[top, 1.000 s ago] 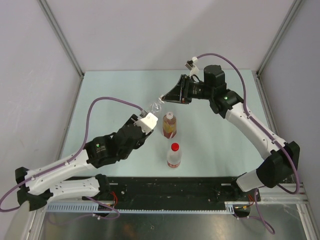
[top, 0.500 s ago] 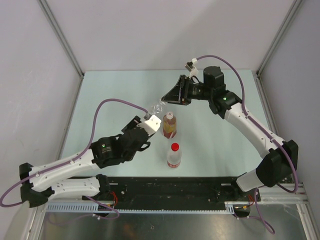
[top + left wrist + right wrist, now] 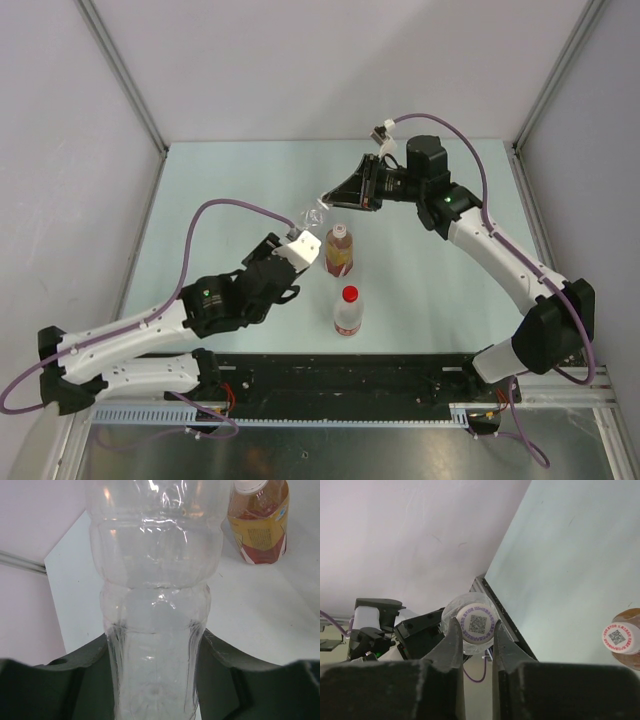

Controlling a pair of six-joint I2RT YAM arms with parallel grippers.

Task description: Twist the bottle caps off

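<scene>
At centre of the top view, the left gripper [image 3: 300, 238] was clamped on the lower body of the clear bottle [image 3: 316, 211]. The bottle was lifted off the table [image 3: 220, 190] and tilted, its neck pointing to the upper right of the frame. In the left wrist view the dark fingers [image 3: 90, 665] pressed in on both sides of the bottle, which filled the middle of the frame.

The right gripper [image 3: 475, 626] came in from the upper right of the top view and met the bottle's neck end. In the right wrist view its two fingers pinched the white cap [image 3: 476, 622] from left and right, QR sticker facing the camera. The cap sat on the bottle's mouth. Could not tell if it was loosened.

Amber bottle [image 3: 339, 257] stood upright on the table just below and right of the held bottle, pale cap [image 3: 339, 231] on, not touched. Labelled bottle [image 3: 347, 318] stood upright below it, nearer the bottom of the frame, red cap [image 3: 350, 293] on, apart from both grippers. The amber bottle also showed at the upper right of the left wrist view and at the right edge of the right wrist view.
</scene>
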